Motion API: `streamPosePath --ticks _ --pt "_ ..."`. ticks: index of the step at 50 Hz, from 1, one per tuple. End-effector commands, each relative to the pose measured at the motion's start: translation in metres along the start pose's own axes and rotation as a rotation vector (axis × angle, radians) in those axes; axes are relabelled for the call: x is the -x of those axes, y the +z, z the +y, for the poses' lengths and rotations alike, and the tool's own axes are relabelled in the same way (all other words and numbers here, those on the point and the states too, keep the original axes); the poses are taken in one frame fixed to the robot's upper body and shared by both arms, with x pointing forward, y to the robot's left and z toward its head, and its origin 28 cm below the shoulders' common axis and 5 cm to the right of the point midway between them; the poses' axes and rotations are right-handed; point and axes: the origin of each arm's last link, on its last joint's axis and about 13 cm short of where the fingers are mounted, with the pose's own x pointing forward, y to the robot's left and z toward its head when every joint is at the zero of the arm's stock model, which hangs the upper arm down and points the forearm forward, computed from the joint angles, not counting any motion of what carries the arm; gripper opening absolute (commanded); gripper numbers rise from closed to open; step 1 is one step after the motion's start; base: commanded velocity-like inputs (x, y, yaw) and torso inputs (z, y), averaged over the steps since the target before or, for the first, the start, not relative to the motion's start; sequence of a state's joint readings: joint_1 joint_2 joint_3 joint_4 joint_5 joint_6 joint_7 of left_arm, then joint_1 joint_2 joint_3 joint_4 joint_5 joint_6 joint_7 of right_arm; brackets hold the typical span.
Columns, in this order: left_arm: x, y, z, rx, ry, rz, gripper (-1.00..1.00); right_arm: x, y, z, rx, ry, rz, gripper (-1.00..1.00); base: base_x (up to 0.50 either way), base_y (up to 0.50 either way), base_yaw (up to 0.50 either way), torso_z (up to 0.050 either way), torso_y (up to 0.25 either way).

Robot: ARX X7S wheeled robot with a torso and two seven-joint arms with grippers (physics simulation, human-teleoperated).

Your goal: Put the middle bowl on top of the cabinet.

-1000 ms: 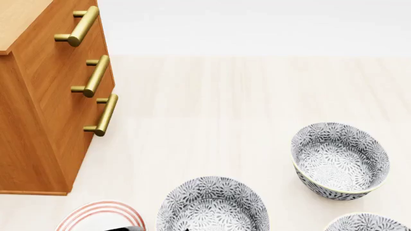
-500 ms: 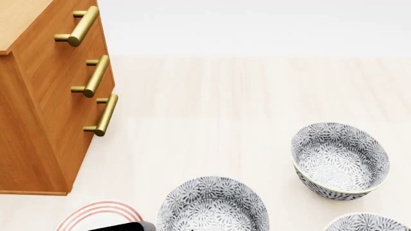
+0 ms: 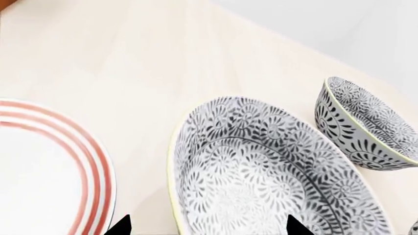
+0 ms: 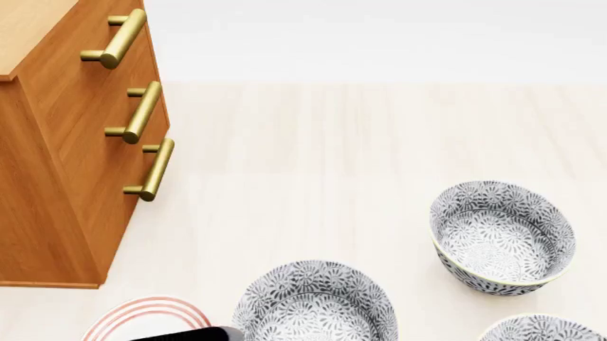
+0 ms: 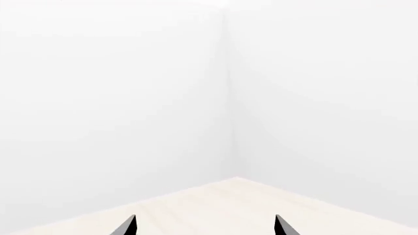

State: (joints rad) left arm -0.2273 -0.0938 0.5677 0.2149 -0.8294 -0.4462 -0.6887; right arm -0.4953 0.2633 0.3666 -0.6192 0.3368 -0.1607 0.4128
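The middle bowl (image 4: 313, 302), grey-and-white floral with a pale rim, sits on the pale table at the bottom centre of the head view. In the left wrist view it fills the foreground (image 3: 261, 171). My left gripper (image 3: 207, 227) is open, and the bowl's near rim runs between its two dark fingertips without touching them. A dark part of my left arm (image 4: 195, 334) shows beside the bowl. The orange-brown cabinet (image 4: 67, 177) stands at the far left, its lighter top (image 4: 28, 28) bare. My right gripper (image 5: 204, 228) is open on nothing, facing a white wall corner.
A white plate with red rings (image 4: 142, 316) lies left of the middle bowl, close to the left fingertip (image 3: 121, 226). A second floral bowl (image 4: 501, 238) stands to the right and farther away, and a third (image 4: 541, 328) is cut off at the bottom right. Three brass handles (image 4: 142, 111) stick out from the cabinet.
My left arm has crept further into the head view from the bottom edge, toward the middle bowl. Bowls, plate and cabinet have not moved.
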Motion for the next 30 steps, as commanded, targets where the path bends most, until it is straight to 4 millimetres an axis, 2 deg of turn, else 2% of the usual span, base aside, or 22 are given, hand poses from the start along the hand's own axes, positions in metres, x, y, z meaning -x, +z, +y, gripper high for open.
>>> streamPosePath --ticks 1,30 --pt "-0.015 -0.003 0.004 0.001 0.022 0.005 1.00 0.000 0.003 -0.005 0.020 -0.007 -0.016 1.00 0.00 0.00 0.00 0.000 0.000" --pt "-0.033 -0.016 0.012 0.018 0.034 0.082 1.00 0.001 0.006 -0.006 0.016 0.000 -0.027 1.00 0.00 0.00 0.00 -0.001 0.000"
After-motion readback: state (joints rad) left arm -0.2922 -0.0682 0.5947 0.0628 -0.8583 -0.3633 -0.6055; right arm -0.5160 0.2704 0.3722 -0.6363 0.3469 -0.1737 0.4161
